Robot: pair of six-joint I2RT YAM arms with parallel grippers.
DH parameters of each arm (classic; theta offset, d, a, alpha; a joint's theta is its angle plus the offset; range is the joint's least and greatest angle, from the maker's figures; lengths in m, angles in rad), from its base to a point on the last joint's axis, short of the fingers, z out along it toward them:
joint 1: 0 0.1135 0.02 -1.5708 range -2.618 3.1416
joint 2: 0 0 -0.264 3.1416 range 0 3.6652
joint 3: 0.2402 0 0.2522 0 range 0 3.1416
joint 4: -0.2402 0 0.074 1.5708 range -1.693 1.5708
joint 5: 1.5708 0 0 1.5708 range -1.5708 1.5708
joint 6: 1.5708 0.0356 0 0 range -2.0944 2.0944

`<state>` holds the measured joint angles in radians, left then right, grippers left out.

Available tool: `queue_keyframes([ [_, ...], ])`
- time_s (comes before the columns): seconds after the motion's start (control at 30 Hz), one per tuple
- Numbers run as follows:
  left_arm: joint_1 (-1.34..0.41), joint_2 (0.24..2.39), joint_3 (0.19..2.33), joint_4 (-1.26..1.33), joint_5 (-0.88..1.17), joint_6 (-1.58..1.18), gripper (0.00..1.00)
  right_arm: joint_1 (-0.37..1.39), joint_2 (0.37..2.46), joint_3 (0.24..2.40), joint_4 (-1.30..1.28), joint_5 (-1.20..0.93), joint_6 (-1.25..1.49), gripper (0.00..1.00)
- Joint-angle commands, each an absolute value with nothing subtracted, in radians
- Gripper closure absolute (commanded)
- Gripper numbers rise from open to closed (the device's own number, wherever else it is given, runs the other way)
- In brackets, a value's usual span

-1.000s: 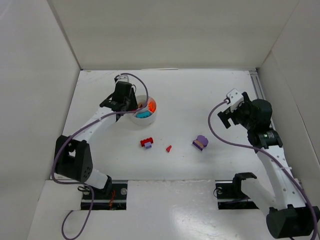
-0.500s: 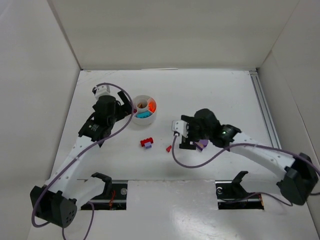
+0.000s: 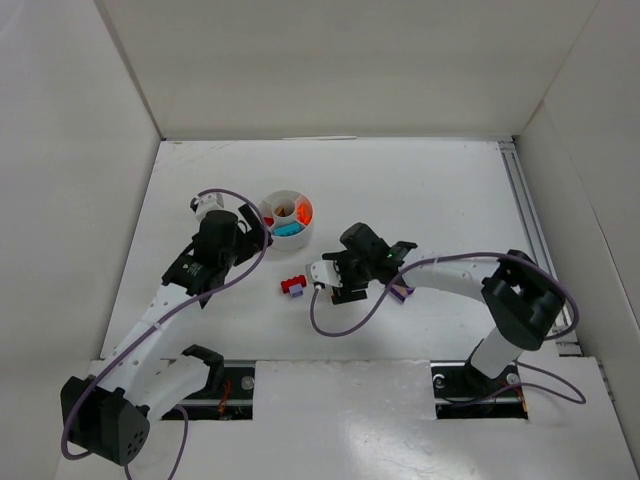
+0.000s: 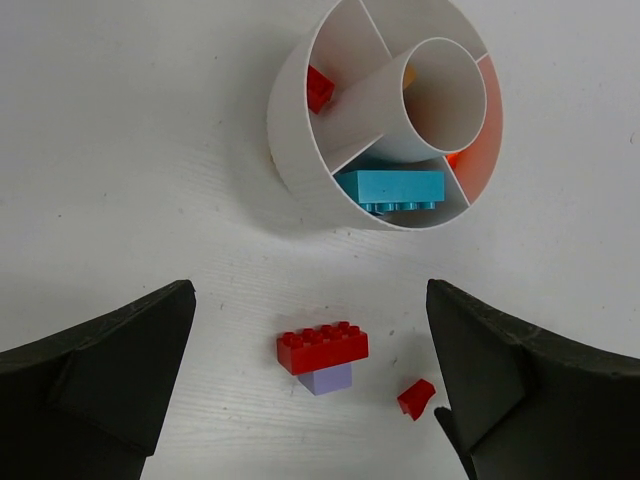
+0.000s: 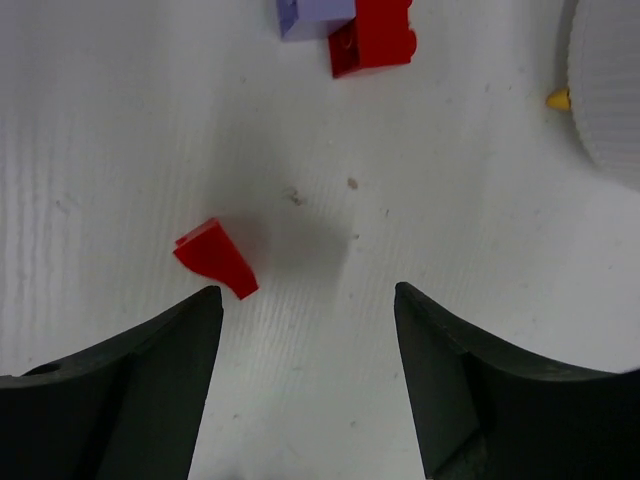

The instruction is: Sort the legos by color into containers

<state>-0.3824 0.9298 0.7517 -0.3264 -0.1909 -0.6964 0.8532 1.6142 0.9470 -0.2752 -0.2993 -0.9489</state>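
White walls stand round a white table (image 3: 430,190). On it, the right claw (image 5: 305,330) is spread wide with nothing in it. It hangs low over the table, most likely so it can drop onto a brick. A little red piece (image 5: 215,258) lies just beside the gap, at about 10 o'clock in the right wrist view, so I think the claw must slide that way first. Farther off, near 12 o'clock, a long red brick (image 5: 372,40) is stuck to a purple brick (image 5: 312,15). Those two colors would have to come apart to be sorted. The left claw (image 4: 308,300) is spread wide too and holds nothing. It looks down on the same stuck pair, with the round white dish (image 4: 290,150) past them at 12 o'clock. In the dish, a teal brick (image 4: 390,188) lies in one part, a red bit (image 4: 319,88) in another and an orange bit (image 4: 452,158) in a third, so each color has its own room. In the top view, another purple piece (image 3: 401,291) lies at 3 o'clock from the right claw, partly hidden by the arm.
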Motion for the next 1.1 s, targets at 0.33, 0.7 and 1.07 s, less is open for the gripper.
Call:
queue_keyframes([
  [0.33,-0.385,0.904,0.749,-0.324,-0.196,-0.715,0.00,0.864,1.698,1.032,-0.330,-0.454,-0.996,0.35],
  [0.7,-0.385,0.904,0.739,-0.324,-0.196,-0.715,0.00,0.864,1.686,1.014,-0.383,-0.495,-0.965,0.39],
  [1.07,-0.385,0.904,0.739,-0.313,-0.187,-0.715,0.00,0.864,1.759,1.046,-0.383,-0.472,-0.954,0.54],
])
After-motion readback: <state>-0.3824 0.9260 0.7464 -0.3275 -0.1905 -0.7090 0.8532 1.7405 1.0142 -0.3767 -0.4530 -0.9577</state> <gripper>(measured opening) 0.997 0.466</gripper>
